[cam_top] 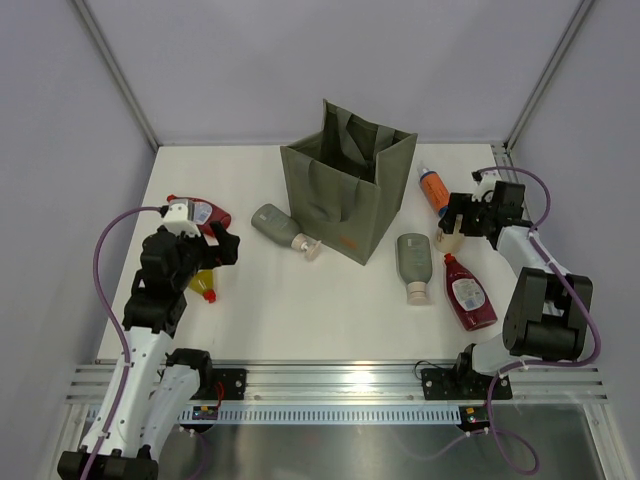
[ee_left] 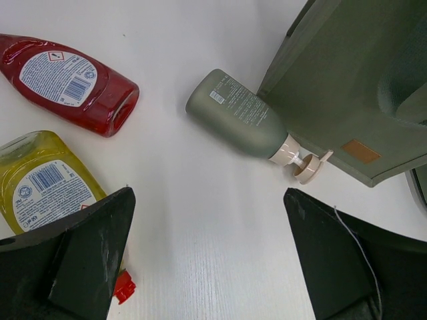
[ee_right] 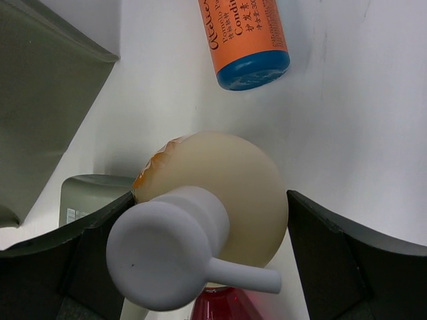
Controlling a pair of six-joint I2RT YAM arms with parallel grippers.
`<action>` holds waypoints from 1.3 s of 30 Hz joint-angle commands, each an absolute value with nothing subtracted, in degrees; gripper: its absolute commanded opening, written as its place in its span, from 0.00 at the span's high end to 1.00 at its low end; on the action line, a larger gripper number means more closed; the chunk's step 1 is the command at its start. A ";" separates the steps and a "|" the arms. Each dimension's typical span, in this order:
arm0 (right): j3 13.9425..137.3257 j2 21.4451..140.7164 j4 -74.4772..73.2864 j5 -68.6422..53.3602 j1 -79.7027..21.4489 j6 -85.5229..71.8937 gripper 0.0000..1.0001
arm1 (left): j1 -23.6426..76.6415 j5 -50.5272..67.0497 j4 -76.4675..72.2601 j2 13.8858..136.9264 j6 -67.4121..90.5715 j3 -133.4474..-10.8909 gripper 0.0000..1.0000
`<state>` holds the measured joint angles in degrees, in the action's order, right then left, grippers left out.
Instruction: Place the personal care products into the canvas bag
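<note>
Centrally stood the canvas bag [cam_top: 349, 187], upright, mouth open. Lay flat nearby: dark red bottle [cam_top: 468, 291], cap toward the bag; grey-green pump bottle [cam_top: 283, 230], pump toward the near edge. Stood upright between the spread fingers of the right gripper [ee_right: 210, 230]: cream pump bottle [ee_right: 220, 193], contact unclear. Hovered wide apart, holding nothing: left gripper [ee_left: 207, 257].

You are looking at a white table [cam_top: 300, 320] boxed in by plain pale grey walls [cam_top: 300, 60] at the far edge and both sides. Metal corner posts [cam_top: 115, 70] rise from its far corners. A slotted aluminium rail [cam_top: 340, 380] runs along the near edge. Lighting is soft and even, shadows faint.
</note>
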<state>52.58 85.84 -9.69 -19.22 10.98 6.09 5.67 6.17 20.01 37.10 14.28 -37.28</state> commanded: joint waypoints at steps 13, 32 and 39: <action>57.04 75.14 -13.27 -21.09 10.81 11.78 1.00 | 6.06 5.36 17.32 36.04 13.10 -37.27 0.01; 63.89 72.87 -16.35 -20.92 10.81 9.32 1.00 | 6.33 5.27 17.23 36.03 12.92 -37.18 0.01; 73.02 71.10 -21.25 -25.75 10.81 6.42 1.00 | 6.33 5.36 17.14 36.21 12.92 -37.18 0.01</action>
